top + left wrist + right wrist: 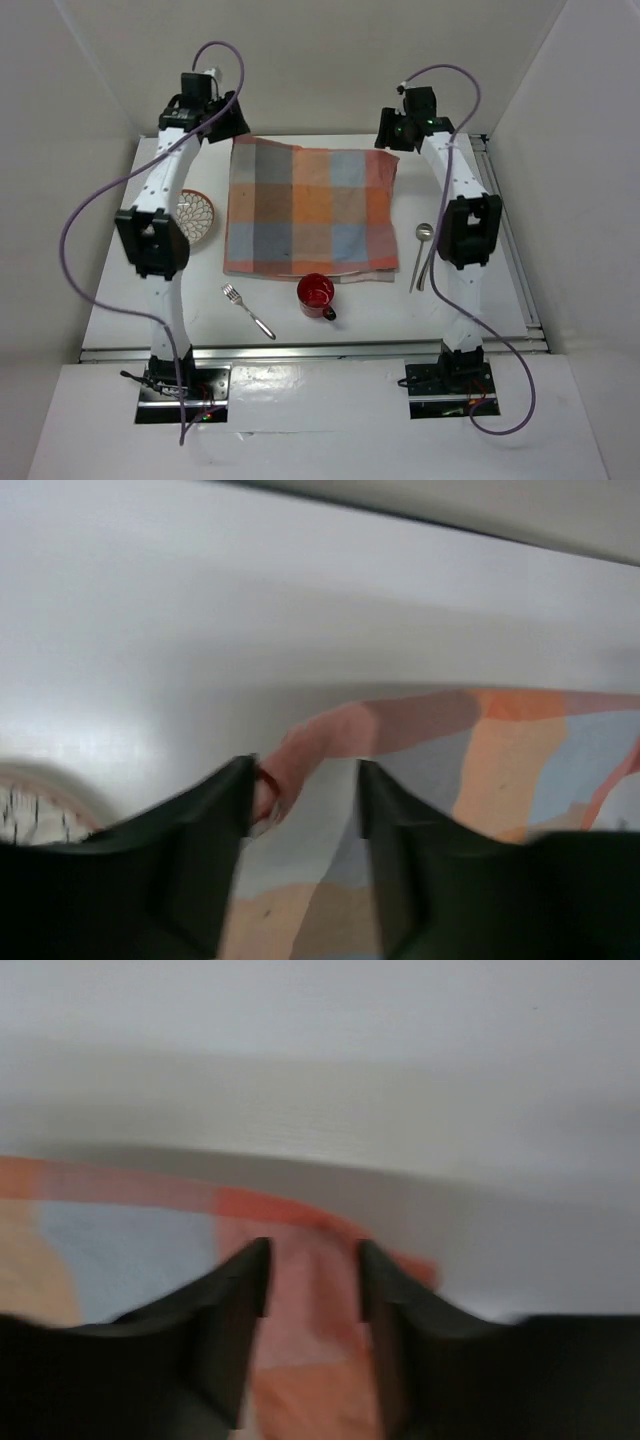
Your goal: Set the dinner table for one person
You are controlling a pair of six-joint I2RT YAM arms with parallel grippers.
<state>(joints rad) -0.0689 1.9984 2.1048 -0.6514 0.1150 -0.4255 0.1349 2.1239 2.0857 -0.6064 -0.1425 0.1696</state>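
Note:
An orange-and-blue checked cloth mat (310,210) has its far edge up in the air above the white dinner table (480,300). My left gripper (232,128) is letting go of the mat's far left corner. In the left wrist view that gripper (305,780) is open, and the raised corner of the mat (300,745) leans against one finger. My right gripper (388,135) is over the far right corner. In the right wrist view it (313,1260) is open too, with the mat (130,1250) beneath the gap.
A patterned plate (195,215) sits left of the mat, partly under the left arm. A fork (247,310) and a red cup (316,295) lie near the mat's front edge. A spoon (420,255) lies to the right, by the right arm.

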